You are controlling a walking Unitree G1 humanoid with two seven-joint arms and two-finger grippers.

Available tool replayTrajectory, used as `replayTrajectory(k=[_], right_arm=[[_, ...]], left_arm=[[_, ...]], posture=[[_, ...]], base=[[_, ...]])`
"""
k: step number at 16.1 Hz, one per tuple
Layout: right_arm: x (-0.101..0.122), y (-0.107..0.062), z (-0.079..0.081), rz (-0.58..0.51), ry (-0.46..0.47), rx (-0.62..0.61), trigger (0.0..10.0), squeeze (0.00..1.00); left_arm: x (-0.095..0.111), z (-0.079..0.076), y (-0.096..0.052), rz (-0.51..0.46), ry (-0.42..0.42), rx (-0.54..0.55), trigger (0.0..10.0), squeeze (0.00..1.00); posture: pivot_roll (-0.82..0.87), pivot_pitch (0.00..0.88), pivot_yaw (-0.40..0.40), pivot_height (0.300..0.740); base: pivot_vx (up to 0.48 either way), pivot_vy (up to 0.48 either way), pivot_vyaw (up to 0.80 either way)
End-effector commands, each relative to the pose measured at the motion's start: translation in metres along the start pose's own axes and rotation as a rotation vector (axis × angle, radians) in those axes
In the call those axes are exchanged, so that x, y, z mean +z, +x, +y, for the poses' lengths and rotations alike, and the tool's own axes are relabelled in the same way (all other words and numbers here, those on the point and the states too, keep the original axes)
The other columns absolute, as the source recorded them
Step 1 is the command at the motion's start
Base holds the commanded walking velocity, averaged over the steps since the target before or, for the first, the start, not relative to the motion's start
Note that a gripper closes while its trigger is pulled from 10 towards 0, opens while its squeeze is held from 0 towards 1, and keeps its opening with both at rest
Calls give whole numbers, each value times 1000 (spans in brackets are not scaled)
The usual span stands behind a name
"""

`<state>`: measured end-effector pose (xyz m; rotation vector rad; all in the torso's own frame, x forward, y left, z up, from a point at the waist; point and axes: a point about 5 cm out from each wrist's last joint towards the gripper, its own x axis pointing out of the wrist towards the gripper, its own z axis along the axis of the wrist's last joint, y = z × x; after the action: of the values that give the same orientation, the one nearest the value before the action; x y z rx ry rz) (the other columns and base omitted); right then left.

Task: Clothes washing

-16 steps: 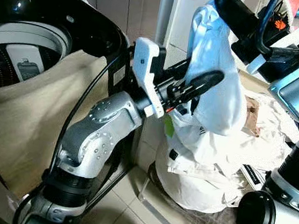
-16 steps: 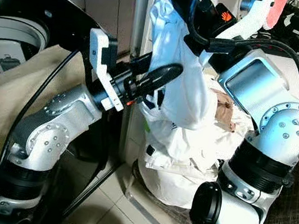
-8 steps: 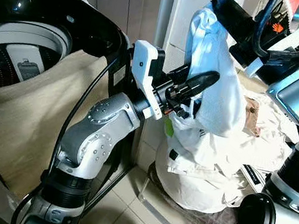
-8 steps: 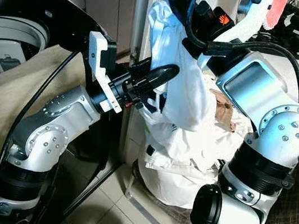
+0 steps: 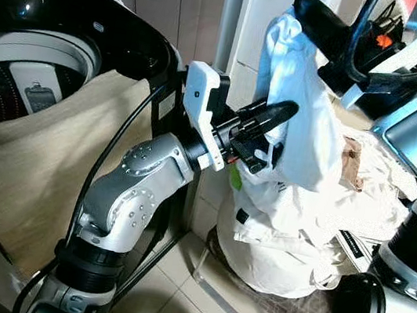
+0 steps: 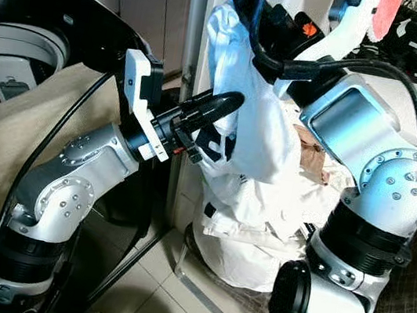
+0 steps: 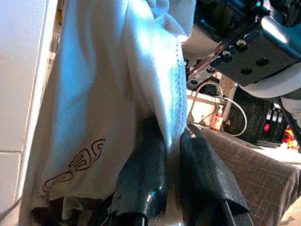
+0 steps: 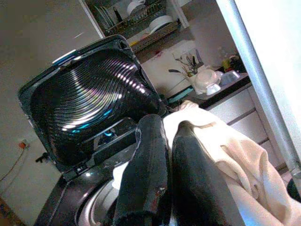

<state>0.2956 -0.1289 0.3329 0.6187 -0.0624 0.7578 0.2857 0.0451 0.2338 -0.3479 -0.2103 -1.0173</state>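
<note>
A white garment (image 5: 302, 116) hangs from my right gripper (image 5: 308, 5), which is shut on its top, high above a pile of white clothes (image 5: 291, 233). My left gripper (image 5: 279, 112) reaches in from the left and is shut on a fold at the garment's left edge. In the left wrist view the cloth's hem runs between the two black fingers (image 7: 141, 179), beside a brown printed mark (image 7: 80, 162). The washing machine (image 5: 27, 48) stands at the left, its drum open and its lid (image 8: 89, 99) raised.
A beige cloth (image 5: 33, 160) drapes over the washer's front edge. The clothes pile rests on a low seat with a brown checked cover (image 5: 303, 310) over a tiled floor (image 5: 177, 302). Cabinets (image 5: 177, 1) and a white wall stand behind.
My left gripper's fingers have closed on the garment's edge and moved down slightly. The right gripper still holds the garment up.
</note>
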Motion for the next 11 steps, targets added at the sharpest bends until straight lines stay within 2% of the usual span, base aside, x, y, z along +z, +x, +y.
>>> replayTrajectory(k=[1, 4, 5, 8, 9, 10, 11], right_arm=[[4, -3, 3, -27, -24, -1, 0, 0], [3, -4, 4, -31, -26, 0, 157, 0], [3, -4, 5, -33, -28, 1, 1020, 0], [2, -5, 5, -34, -32, 2, 1961, 0], [2, -5, 6, -34, -33, 1, 3451, 0], [2, -5, 6, -33, -39, -4, 4392, 0], [3, -4, 5, -40, -39, 2, 10000, 1000]], left_arm=[[-8, 2, -2, 39, -3, 13, 0, 0], [-8, 3, -2, 37, -2, 16, 0, 0], [-8, 3, -2, 36, -5, 15, 0, 0], [-8, 2, -2, 37, -8, 8, 0, 0], [-9, 2, -2, 42, -6, 4, 0, 0], [-9, 2, -2, 46, -5, 1, 0, 0], [-9, 4, -1, 46, 0, 8, 0, 0]], posture=[[-119, 0, -6, 740], [-120, 0, -2, 740], [-120, 0, -1, 740], [-121, 0, 4, 740], [-121, 0, 4, 740], [-121, 0, 4, 740], [-116, 0, 5, 740]], base=[[0, 0, 0], [0, 0, 0], [0, 0, 0], [0, 0, 0], [0, 0, 0], [0, 0, 0], [0, 0, 0]])
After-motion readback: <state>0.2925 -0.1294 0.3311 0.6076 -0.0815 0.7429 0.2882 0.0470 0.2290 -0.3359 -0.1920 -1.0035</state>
